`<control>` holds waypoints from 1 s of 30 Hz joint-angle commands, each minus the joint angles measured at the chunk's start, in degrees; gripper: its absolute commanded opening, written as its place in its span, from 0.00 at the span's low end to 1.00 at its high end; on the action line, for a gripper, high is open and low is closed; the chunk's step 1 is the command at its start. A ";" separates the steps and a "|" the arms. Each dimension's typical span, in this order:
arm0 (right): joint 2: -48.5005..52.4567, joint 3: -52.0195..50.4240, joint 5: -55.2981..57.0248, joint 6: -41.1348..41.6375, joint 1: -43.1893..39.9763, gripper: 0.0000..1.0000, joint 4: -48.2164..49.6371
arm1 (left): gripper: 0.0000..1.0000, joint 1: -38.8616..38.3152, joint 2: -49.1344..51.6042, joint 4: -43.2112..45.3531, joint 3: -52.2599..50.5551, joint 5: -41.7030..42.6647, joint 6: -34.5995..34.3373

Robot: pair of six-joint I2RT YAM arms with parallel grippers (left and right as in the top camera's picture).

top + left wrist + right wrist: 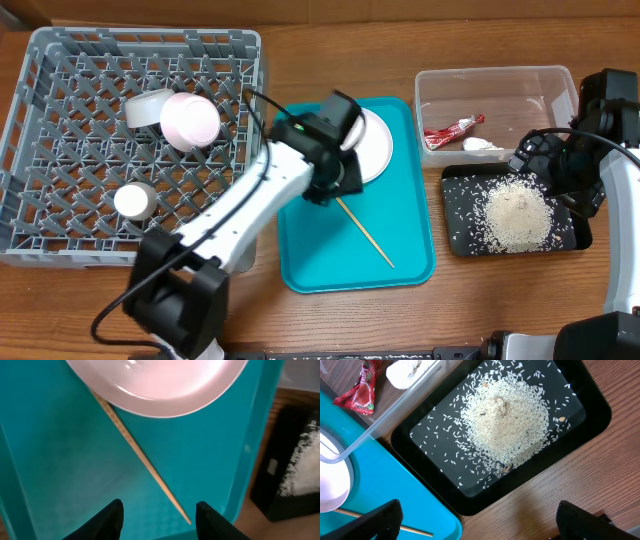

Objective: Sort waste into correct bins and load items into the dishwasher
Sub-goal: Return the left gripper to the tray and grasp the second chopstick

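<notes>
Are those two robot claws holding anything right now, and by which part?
Nothing is held. The left gripper hangs open over a thin wooden chopstick; the right gripper open over the shallow black tray of rice.

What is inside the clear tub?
A red-and-white wrapper and a white scrap lie in the tub. The right arm covers one corner, so that part cannot be seen.

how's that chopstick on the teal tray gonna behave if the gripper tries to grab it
The chopstick looks thin and straight, so probably stiff and light. It lies flat on the smooth tray, so it may roll or slide. One end seems tucked under the plate, which could shift.
</notes>
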 commanded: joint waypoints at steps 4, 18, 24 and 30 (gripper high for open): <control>-0.39 0.70 0.52 -0.42 -0.17 1.00 0.11 | 0.49 -5.44 5.27 1.90 -1.53 -8.35 -8.94; -0.39 0.70 0.52 -1.27 -0.17 1.00 0.11 | 0.43 -6.64 16.15 1.90 -1.53 -4.85 -12.37; -0.39 0.70 0.52 -1.27 -0.17 1.00 0.09 | 0.04 -6.56 16.92 1.29 -1.51 -3.74 -12.35; -0.37 0.70 0.55 -1.27 -0.17 1.00 0.09 | 0.04 -5.57 16.41 -1.16 -1.51 -2.05 -12.41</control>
